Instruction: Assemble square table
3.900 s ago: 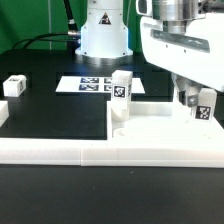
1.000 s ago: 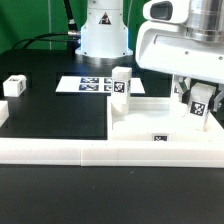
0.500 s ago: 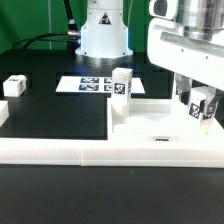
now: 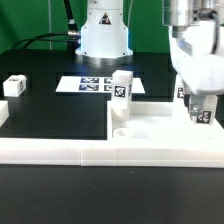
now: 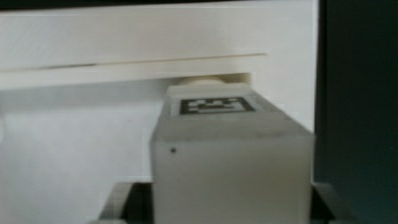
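Observation:
The white square tabletop [image 4: 150,127] lies at the exterior view's right, behind the front rail. One white tagged leg [image 4: 121,88] stands upright at its far left corner. Another leg [image 4: 14,86] lies on the black table at the exterior view's left. My gripper [image 4: 203,104] is shut on a third leg [image 4: 203,116] and holds it upright at the tabletop's near right corner. In the wrist view that leg [image 5: 231,150] fills the middle between my dark fingers [image 5: 134,200], tag end down toward the tabletop [image 5: 80,120]. Whether it touches the tabletop is hidden.
The long white border rail [image 4: 70,152] runs along the front. The marker board [image 4: 92,84] lies flat behind the tabletop, in front of the robot base [image 4: 103,35]. Black cables trail at the back left.
My wrist has turned and come down. The held leg, tilted and higher a second ago, now hangs upright and lower at the tabletop's near right corner. The other legs have not moved.

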`<action>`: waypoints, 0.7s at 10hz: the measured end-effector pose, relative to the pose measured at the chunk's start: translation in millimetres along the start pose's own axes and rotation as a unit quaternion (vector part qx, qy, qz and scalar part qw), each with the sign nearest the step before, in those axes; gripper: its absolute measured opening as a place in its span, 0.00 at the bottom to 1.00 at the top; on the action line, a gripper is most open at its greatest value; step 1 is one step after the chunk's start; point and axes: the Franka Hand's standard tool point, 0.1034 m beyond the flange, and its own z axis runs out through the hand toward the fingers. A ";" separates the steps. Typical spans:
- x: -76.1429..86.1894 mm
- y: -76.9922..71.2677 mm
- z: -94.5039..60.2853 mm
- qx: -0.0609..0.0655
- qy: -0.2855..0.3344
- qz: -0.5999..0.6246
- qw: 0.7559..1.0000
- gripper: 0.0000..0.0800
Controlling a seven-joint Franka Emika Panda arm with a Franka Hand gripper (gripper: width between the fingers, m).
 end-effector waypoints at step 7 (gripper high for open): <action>-24.4 3.5 -1.4 -0.015 -0.013 -0.260 0.965 0.80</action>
